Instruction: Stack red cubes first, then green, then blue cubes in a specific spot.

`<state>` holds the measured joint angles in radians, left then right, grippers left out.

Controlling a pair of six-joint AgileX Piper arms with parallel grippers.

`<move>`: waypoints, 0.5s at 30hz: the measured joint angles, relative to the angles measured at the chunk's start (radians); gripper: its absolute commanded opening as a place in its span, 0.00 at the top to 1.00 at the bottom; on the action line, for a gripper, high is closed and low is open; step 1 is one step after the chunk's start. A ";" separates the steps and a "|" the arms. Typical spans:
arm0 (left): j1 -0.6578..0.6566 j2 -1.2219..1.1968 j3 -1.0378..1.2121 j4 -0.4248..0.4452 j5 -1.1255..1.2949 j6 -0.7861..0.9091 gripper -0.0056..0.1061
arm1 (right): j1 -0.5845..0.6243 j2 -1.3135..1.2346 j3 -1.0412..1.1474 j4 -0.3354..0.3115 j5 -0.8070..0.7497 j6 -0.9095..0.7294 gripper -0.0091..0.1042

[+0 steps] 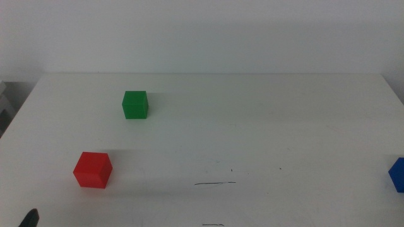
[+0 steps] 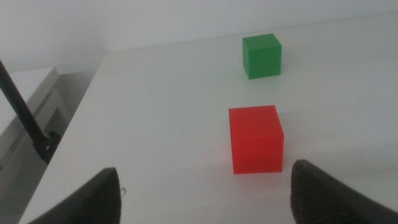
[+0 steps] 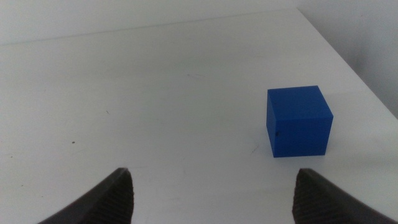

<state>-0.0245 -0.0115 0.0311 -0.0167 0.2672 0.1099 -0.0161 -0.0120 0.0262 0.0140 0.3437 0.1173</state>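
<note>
The red cube point(image 1: 92, 169) sits flat on the white table point(image 1: 265, 120) at the near left, plain and unlabelled (no writing shows on any cube), one face toward the left gripper point(image 2: 205, 196), whose jaws stand wide apart short of it. The green cube point(image 1: 135, 104) rests farther back, well apart. The black line point(image 1: 214, 183) lies near the front centre. The blue cube point(image 1: 398, 174) sits at the right edge, ahead of the wide-open right gripper point(image 3: 211, 196).
</note>
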 measured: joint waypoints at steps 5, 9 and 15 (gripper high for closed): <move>0.000 0.026 -0.049 -0.001 -0.007 0.000 0.11 | 0.000 0.000 0.000 0.000 0.000 0.000 0.34; 0.000 0.164 -0.183 -0.001 0.045 0.000 0.11 | 0.000 0.000 0.000 0.000 0.000 0.000 0.34; 0.000 0.430 -0.439 -0.001 0.239 0.000 0.11 | 0.000 0.000 0.000 0.000 0.000 0.000 0.34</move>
<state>-0.0245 0.4188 -0.4079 -0.0176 0.5067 0.1099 -0.0161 -0.0120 0.0262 0.0140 0.3437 0.1173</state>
